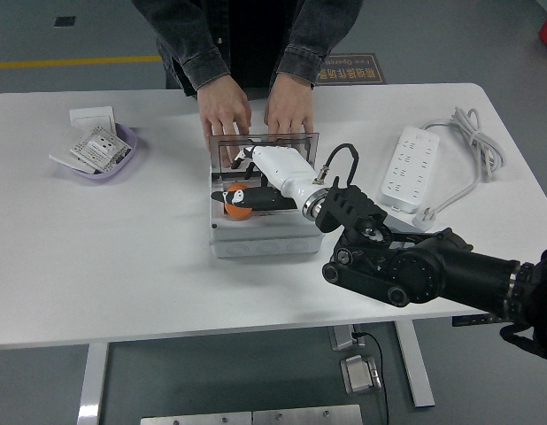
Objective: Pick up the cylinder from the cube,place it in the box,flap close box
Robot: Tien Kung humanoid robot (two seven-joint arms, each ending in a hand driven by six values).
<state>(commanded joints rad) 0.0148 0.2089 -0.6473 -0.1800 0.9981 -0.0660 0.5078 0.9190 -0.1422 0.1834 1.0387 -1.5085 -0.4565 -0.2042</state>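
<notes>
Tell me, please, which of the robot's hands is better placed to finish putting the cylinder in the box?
The right hand. It already reaches into the box, fingers around the orange cylinder low inside. The left hand is not in view. A person's hands hold the lid open at the far side.

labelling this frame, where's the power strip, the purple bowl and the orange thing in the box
power strip (409, 168), head view, middle of its white top
purple bowl (124, 160), head view, right rim
orange thing (238, 212), head view, its lower edge below the black fingers

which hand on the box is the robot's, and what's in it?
The white right hand with black fingers, entering from the right over the box, grips the orange cylinder. The two person's hands steady the far edge.
</notes>
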